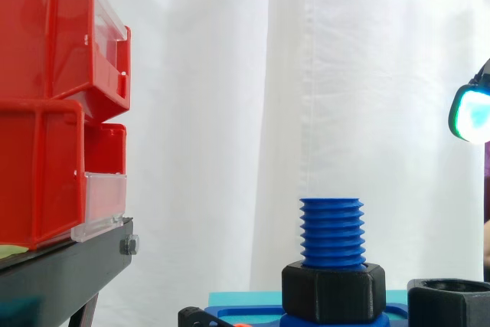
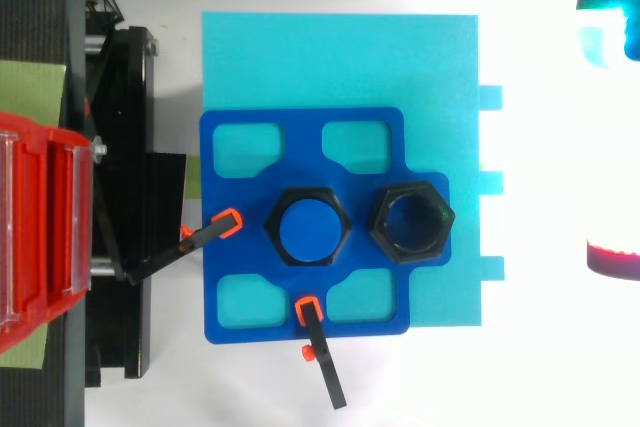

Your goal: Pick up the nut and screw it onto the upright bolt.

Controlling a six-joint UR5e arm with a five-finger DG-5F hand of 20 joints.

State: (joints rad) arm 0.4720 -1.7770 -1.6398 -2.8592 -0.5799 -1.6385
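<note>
1. Nut (image 1: 448, 304), black, hexagonal, plastic, rests on the dark blue slotted plate (image 2: 300, 147), just right of the upright blue threaded bolt (image 1: 331, 231).
2. Hand (image 1: 471, 116) hangs well apart at the right edge; whether open or closed is unclear.

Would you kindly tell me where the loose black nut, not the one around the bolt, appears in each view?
Side view: the loose nut sits in the bottom right corner, right of the blue bolt.
Top view: the loose nut lies right of centre on the blue plate, beside the blue bolt.
Shared landmark: the blue bolt.
</note>
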